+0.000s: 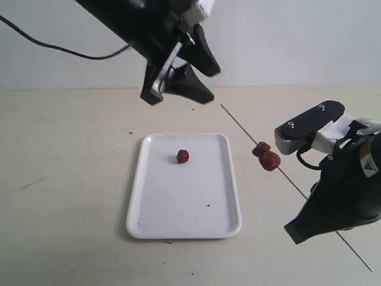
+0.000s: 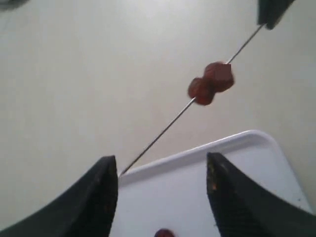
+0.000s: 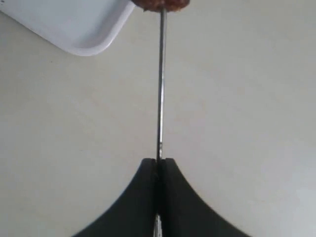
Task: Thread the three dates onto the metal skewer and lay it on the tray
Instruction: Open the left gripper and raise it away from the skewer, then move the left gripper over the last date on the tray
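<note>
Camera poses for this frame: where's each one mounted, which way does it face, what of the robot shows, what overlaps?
Exterior: off the arms, raised, looking down across the table at the tray and its loose date; left arm and right arm show.
Left wrist: on the left arm, looking past the open left claw at the skewer carrying two threaded dates.
Right wrist: on the right arm, looking along the skewer; right claw shut on it.
Shared: all three see tray and skewer.
</note>
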`<state>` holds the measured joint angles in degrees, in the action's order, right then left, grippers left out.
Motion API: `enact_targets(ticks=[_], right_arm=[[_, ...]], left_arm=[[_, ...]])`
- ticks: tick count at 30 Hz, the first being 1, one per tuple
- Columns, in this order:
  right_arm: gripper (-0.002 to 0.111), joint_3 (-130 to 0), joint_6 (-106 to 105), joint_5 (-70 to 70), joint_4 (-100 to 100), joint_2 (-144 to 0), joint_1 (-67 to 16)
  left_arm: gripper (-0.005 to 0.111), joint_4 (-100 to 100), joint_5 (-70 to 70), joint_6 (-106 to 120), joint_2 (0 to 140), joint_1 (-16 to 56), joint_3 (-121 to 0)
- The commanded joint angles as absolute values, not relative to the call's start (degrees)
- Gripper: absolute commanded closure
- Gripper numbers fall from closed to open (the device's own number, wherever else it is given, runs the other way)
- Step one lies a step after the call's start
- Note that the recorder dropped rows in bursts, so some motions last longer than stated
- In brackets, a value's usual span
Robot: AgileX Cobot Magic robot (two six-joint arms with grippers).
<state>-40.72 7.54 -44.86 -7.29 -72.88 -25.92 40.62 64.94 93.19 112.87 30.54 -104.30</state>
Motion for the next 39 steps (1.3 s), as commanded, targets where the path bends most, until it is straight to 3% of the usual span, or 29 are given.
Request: enact_targets(ticks=[1,12,21,39], right_arm=[[0.108,-40.99,10.78,-47.15,-9.64,-67.23,-26.00],[0.108,-40.99,11.84,-58.25,-10.87,-55.90,-26.00],[0.108,-40.99,11.69,-60.75,-10.53,-54.07,-26.00],[0.108,-40.99,13.20,-65.43,-9.54,-48.67,-26.00]], left_arm=[[0.053,39.30,58.67,83.11,107.16,26.54,-104.12],[0.053,27.35,56.04,33.96,106.86,24.03,-104.12],[0.053,25.10,64.83,13.63,114.86,24.03,-104.12],[0.049,26.41,61.51,18.18,122.61,24.03,-105.38]])
